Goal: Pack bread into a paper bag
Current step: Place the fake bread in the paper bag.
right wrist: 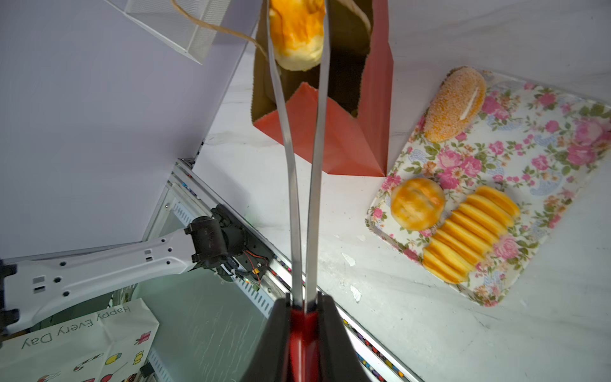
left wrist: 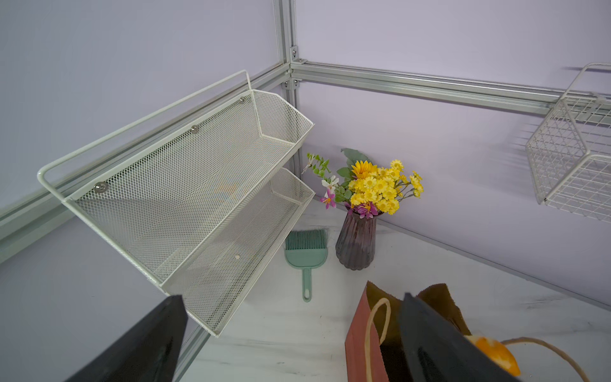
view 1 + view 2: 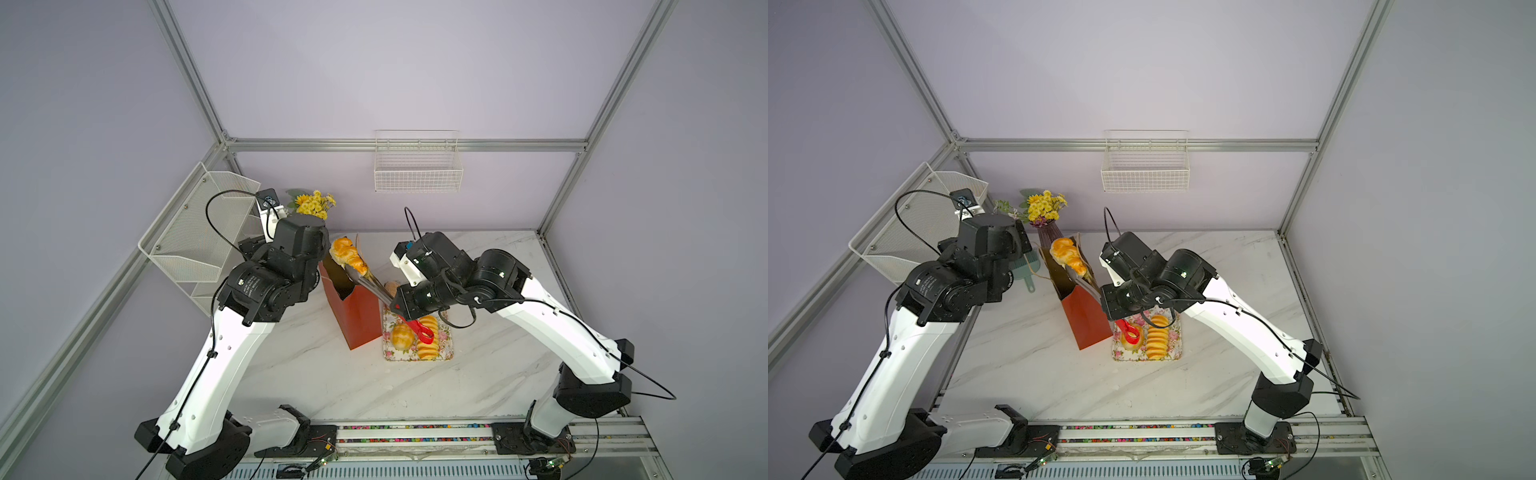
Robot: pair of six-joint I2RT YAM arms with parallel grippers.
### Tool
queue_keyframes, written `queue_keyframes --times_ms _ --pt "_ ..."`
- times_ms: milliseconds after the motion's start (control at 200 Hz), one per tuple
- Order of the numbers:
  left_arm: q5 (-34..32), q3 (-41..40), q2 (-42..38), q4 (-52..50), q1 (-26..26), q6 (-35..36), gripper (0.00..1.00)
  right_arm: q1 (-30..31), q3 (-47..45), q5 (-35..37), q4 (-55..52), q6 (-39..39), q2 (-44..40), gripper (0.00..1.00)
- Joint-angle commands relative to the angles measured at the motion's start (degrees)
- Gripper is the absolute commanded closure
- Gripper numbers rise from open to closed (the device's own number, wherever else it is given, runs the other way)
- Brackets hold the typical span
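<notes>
My right gripper (image 1: 302, 307) clamps the tongs (image 1: 294, 198), bun (image 1: 297, 33) pinched over the paper bag (image 1: 330, 139) mouth, unreleased. Left gripper (image 2: 292, 296) wide, empty. Three breads (image 1: 417, 203) on floral tray (image 1: 529, 148) to pack.

Our left arm (image 3: 226, 357) rises from its base at the near edge and folds inward at the elbow. Our left gripper (image 2: 291, 297) has its black fingers (image 2: 145, 344) spread wide apart. Our right arm (image 3: 561, 328) leans inward with its forearm nearly level, and our right gripper (image 1: 302, 307) is clamped tight on the red handle of the tongs (image 1: 293, 205).
</notes>
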Motion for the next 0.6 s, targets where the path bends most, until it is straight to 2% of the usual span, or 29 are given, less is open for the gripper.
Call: queue_keyframes --times_ms 0,85,190,315,430,595 --pt "2.2 0.0 -1.5 1.3 -0.3 -1.1 0.0 0.4 -0.1 3.0 0.4 0.2 -2.1 0.94" --pt "4.7 -1.2 -2.1 0.5 -0.3 -3.2 0.0 0.4 -0.9 3.1 0.5 0.0 -1.3 0.9" --pt "6.9 -2.6 -3.0 -1.0 -0.3 -5.4 0.0 0.4 -1.7 2.4 1.3 -0.6 -0.3 0.81" --pt "9.8 -3.9 -4.5 -2.7 -0.3 -7.3 0.0 0.4 -1.5 2.1 1.7 -1.4 1.0 0.77" --pt "10.0 -5.8 -5.9 -3.0 -0.3 -8.2 0.0 0.4 -1.4 1.9 2.3 -2.0 1.3 0.69" --pt "10.3 -6.6 -6.8 -3.3 -0.3 -8.3 0.0 0.4 -1.3 1.7 4.2 -2.9 0.9 0.66"
